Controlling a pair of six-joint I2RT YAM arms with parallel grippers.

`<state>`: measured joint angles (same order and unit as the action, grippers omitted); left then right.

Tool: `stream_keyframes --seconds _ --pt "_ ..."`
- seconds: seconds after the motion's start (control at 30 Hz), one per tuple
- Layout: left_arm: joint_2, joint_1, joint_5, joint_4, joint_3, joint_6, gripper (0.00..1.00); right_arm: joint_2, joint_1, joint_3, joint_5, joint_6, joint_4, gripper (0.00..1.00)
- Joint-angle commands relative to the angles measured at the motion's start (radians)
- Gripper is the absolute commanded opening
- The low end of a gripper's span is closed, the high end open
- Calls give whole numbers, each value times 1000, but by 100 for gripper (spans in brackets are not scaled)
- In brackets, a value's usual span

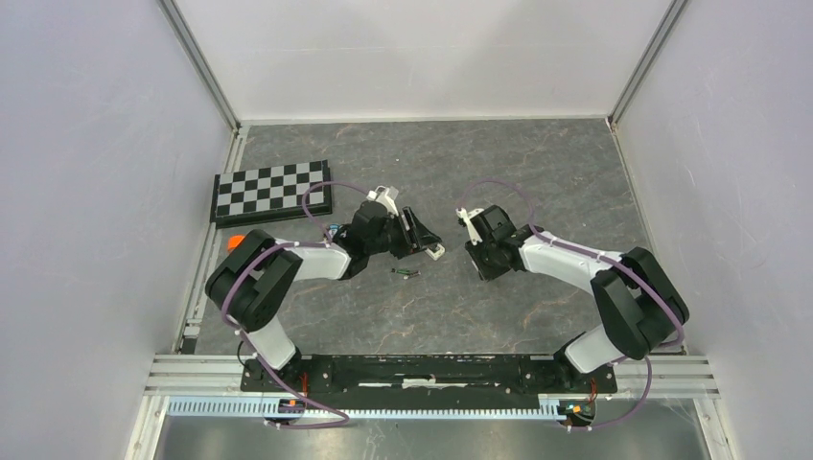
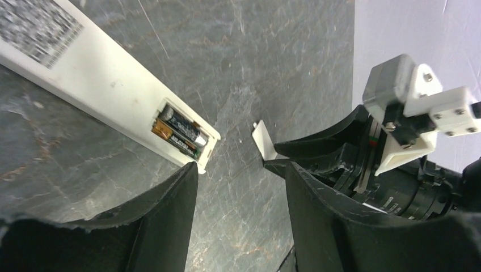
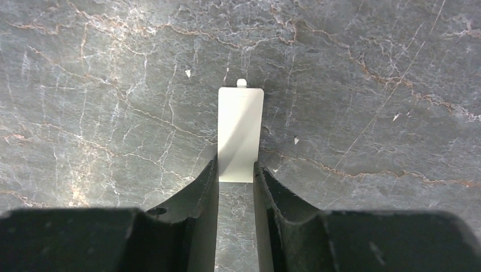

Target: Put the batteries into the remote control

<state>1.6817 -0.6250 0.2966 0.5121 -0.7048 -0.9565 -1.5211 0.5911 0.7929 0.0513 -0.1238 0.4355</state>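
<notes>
The white remote [image 2: 108, 85] lies back up on the table, its battery bay open at the near end. Dark batteries [image 2: 180, 132] with a copper end lie in the bay. My left gripper [image 2: 241, 170] is open and empty, hovering just beside that end; in the top view [image 1: 422, 235] it hides most of the remote [image 1: 436, 252]. A loose battery [image 1: 406, 273] lies on the table just in front of it. My right gripper [image 3: 236, 167] is shut on the white battery cover [image 3: 240, 124], which still lies on the table to the right of the remote [image 1: 479, 264].
A checkerboard [image 1: 273, 190] lies at the back left. A small orange object [image 1: 235, 241] sits by the left arm. Grey walls enclose the table on the left, back and right. The right gripper with the cover [image 2: 264, 141] shows close to my left finger.
</notes>
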Motion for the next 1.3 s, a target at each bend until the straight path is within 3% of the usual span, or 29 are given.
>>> stream_keyframes --seconds 0.0,0.53,0.6,0.7,0.9,1.27 --pt "39 -25 73 54 -45 -34 64 4 7 -38 -43 -22 60 30" --pt "157 -83 157 65 -131 -115 61 56 -1 -12 -48 -40 75 31" --pt "166 -88 155 65 -134 -119 61 56 -1 -3 -41 -40 91 35" --pt "170 -90 152 65 -139 -116 61 58 0 6 -31 -41 122 49" --pt "172 -91 147 66 -148 -110 61 36 -1 3 -38 -28 155 58" --pt "184 -96 149 66 -157 -108 60 -33 -1 0 -22 -20 144 42"
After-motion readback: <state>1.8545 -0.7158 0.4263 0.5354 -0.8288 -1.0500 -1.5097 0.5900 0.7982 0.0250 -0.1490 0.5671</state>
